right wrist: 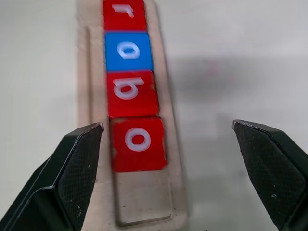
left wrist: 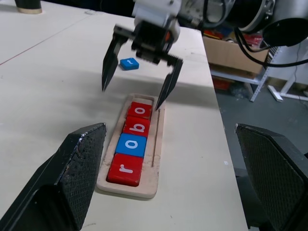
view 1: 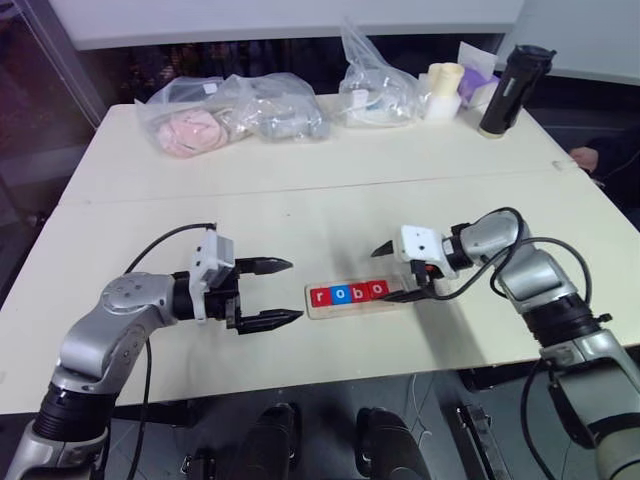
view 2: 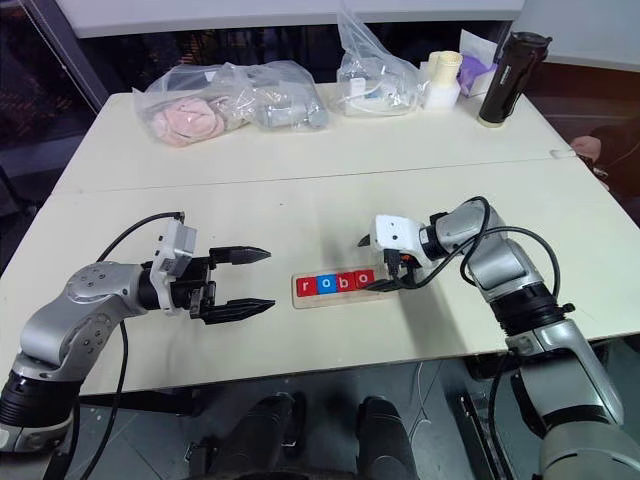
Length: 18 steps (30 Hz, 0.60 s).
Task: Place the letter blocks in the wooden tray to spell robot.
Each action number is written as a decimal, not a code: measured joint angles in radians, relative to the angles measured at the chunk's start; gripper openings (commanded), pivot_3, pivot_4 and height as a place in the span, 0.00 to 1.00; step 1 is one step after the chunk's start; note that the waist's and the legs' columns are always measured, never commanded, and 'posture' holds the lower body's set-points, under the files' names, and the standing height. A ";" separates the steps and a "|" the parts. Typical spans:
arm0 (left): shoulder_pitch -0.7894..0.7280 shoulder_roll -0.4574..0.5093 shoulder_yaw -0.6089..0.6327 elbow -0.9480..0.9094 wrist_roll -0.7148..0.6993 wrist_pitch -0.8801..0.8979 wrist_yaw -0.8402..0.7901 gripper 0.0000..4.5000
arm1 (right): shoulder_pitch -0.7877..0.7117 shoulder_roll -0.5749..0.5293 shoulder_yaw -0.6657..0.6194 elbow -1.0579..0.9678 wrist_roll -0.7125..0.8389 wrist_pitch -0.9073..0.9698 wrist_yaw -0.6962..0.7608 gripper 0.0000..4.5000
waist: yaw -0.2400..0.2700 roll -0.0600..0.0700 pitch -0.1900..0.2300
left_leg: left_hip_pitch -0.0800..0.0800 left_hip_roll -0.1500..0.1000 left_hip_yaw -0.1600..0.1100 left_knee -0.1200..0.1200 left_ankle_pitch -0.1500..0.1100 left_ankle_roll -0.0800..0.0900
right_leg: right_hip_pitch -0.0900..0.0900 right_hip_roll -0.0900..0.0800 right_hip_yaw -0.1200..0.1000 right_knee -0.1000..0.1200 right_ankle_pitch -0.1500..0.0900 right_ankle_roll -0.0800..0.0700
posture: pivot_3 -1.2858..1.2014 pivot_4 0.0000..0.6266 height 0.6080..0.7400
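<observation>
From overhead I note the wooden tray on the counter holding r, o, b, o between both empty, open-fingered grippers, while the left wrist view shows the blue tile beyond the right gripper, which I should fetch for the empty end slot.

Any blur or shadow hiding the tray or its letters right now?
Right wrist view: the wooden tray is soft-focused, yet r, o, b, o on the letter blocks read fine; a faint shadow lies beside it. Left wrist view: the right gripper is slightly motion-blurred, casting a soft shadow on the table. Head views: even light, no glare.
</observation>
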 measured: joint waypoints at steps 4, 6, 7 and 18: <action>0.000 0.000 0.000 0.000 0.000 0.000 0.000 1.00 | 0.028 -0.012 -0.084 -0.064 0.046 0.098 -0.067 0.99 | -0.001 0.000 0.000 | 0.000 0.000 0.000 0.000 0.000 0.000 | 0.000 0.000 0.000 0.000 0.000 0.000 | 0.52 0.24 0.88; 0.000 -0.001 0.000 0.000 0.000 0.000 0.000 1.00 | 0.046 -0.012 -0.143 -0.090 0.047 0.150 -0.159 0.99 | 0.000 0.000 0.000 | 0.000 0.000 0.000 0.000 0.000 0.000 | 0.000 0.000 0.000 0.000 0.000 -0.001 | 0.52 0.24 0.88; 0.000 -0.002 0.000 0.000 0.000 -0.001 0.000 1.00 | 0.061 -0.009 -0.173 -0.104 0.035 0.182 -0.227 0.99 | 0.000 0.000 0.000 | 0.000 0.000 0.000 0.000 0.000 0.000 | 0.000 0.000 0.001 0.000 0.000 -0.001 | 0.52 0.24 0.88; -0.015 -0.013 -0.023 0.016 0.003 -0.007 -0.017 1.00 | 0.139 0.335 -0.419 -0.313 -0.140 0.918 -0.989 0.99 | -0.001 0.000 -0.001 | 0.000 0.000 0.001 0.000 0.001 -0.002 | -0.004 0.000 0.004 0.007 -0.001 -0.001 | 0.52 0.24 0.88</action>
